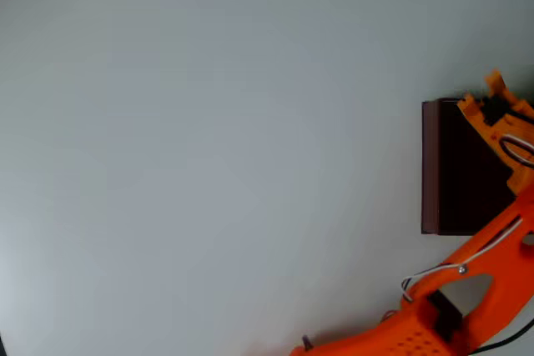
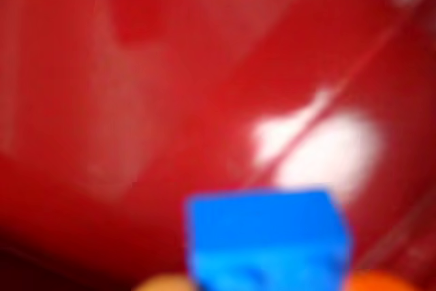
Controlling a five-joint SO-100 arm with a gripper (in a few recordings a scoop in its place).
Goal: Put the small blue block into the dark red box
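- Wrist view: the hand (image 2: 272, 284) pinches the blue block (image 2: 267, 243) between two orange fingertips (image 2: 381, 281) that peek in at the bottom edge, one on each side of the block.
- The block sits at the bottom centre of that view, blurred by closeness, with the glossy red inside of the box (image 2: 136, 100) filling everything behind it; a white glare patch lies just above and to the right of the block.
- In the overhead view the hand (image 1: 492, 106) hangs over the top right part of the box (image 1: 430, 164), which stands at the right edge of the pale bench (image 1: 209, 156).
- The block looks like hard, stiff plastic: light, smooth-sided and likely a little slippery, so a grip on two flat opposite faces suits it, as here. It should not be harmed by a short drop.
- The box walls look thin, so a nudge from the arm could shift it.
- The left wall of the box is close to the hand. The bench to the left lies wide and open for pulling back; the right side is cut off by the picture's edge.
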